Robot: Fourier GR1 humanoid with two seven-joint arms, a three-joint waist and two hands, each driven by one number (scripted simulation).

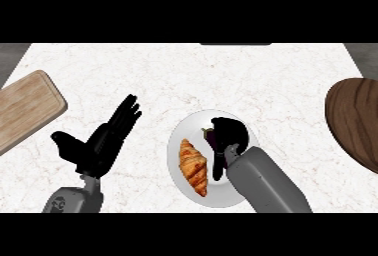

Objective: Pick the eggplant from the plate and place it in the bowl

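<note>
A white plate [190, 127] lies at the counter's middle, a little to the right. On its left half rests a golden croissant [193, 166]. The dark purple eggplant [209, 137] lies on the plate's right half, mostly hidden under my right hand [230, 131], whose fingers curl down over it. Only the eggplant's left end and stem show. The brown wooden bowl [356, 120] sits at the right edge, partly cut off by the view. My left hand [103, 140] stays open and still at the lower left, fingers pointing up and to the right.
A light wooden cutting board [23, 110] lies tilted at the left edge. The white marble counter [221, 75] stretches bare behind the plate and between plate and bowl. Grey floor shows at both upper corners.
</note>
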